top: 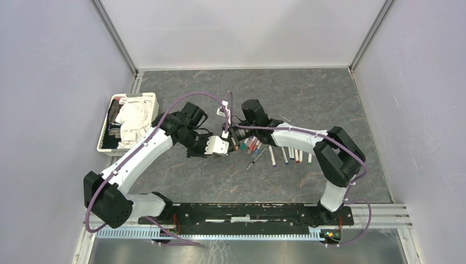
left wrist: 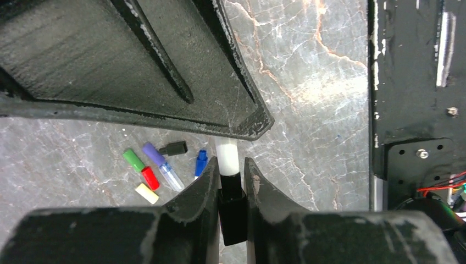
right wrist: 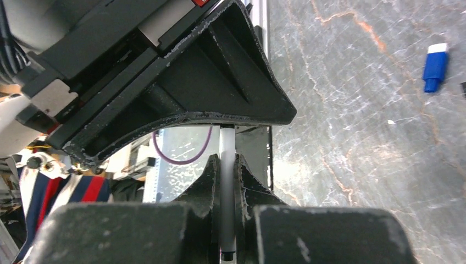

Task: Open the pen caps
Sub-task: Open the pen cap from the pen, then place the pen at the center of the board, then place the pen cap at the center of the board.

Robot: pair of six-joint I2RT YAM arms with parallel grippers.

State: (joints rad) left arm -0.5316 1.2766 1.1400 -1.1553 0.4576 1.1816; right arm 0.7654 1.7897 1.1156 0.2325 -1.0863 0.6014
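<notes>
a: where's the pen point(left wrist: 228, 157) being worked on?
b: up off the tabletop point(left wrist: 329, 82), spanning the gap between the two grippers. the left gripper point(left wrist: 231, 165) is pinching its black cap point(left wrist: 233, 214). the right gripper point(right wrist: 226, 160) is pressed tight around the white barrel point(right wrist: 226, 184) of the same pen.
a: how will it handle?
b: light, stiff, smooth plastic, so likely slippery. the cap is probably a snug friction fit. i'd pull straight along the barrel, since bending could make it slip or crack. grip the cap's body, clear of the seam.
a: and the rest?
b: loose caps point(left wrist: 149, 177) lie on the tabletop just beside the left gripper's fingers. a row of pens point(top: 284, 155) lies close alongside the right gripper.
</notes>
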